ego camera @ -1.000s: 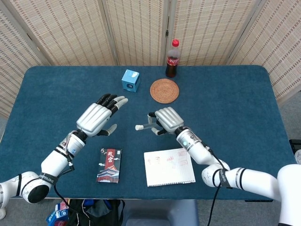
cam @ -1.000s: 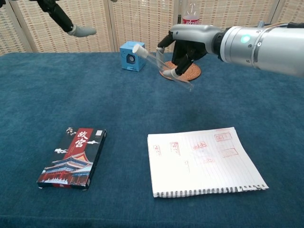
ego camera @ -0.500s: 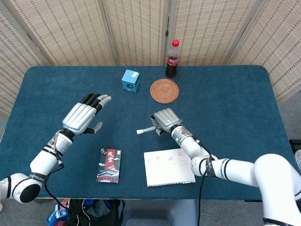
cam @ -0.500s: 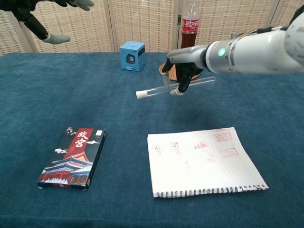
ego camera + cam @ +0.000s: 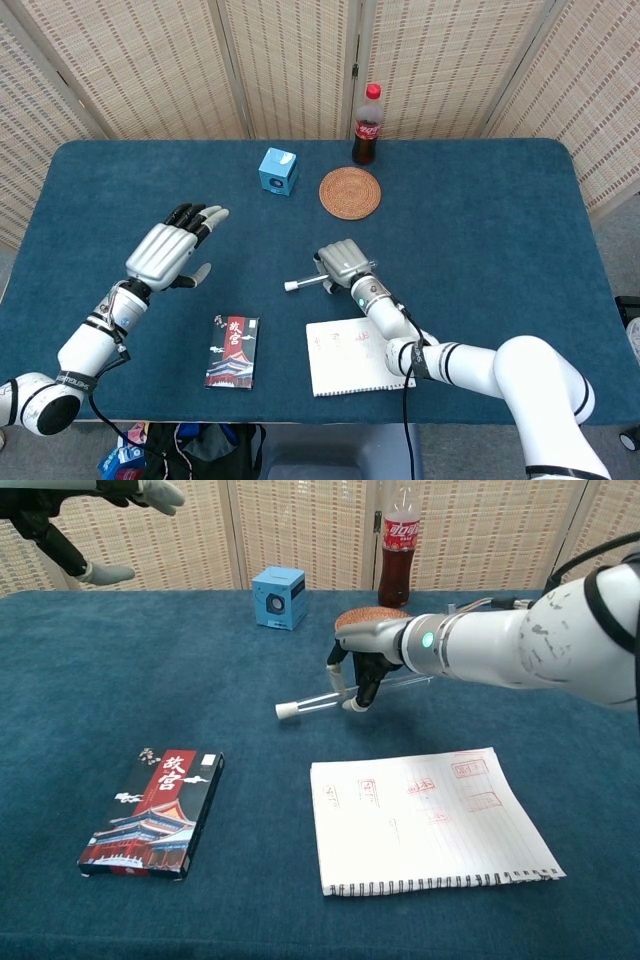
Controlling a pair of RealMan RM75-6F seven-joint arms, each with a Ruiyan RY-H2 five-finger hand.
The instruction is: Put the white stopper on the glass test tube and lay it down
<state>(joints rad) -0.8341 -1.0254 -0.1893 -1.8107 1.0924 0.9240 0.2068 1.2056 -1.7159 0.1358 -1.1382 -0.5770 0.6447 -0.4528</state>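
Observation:
The glass test tube (image 5: 330,697) lies nearly level just above the blue cloth, its white stopper (image 5: 288,711) fitted on the left end. My right hand (image 5: 360,664) grips the tube around its middle, fingers curled over it. In the head view the same hand (image 5: 340,264) sits near the table centre, with the stopper (image 5: 290,286) poking out to its left. My left hand (image 5: 168,250) hovers open above the left part of the table, fingers spread, holding nothing. In the chest view only its fingers (image 5: 120,510) show at the top left corner.
A white notepad (image 5: 425,818) lies just in front of the right hand. A dark card box (image 5: 155,813) lies front left. At the back stand a blue cube (image 5: 278,597), a woven coaster (image 5: 350,190) and a cola bottle (image 5: 398,542).
My right hand has lowered the stoppered tube from a tilted hold to nearly level near the cloth, moving toward me. My left hand has drawn away to the left.

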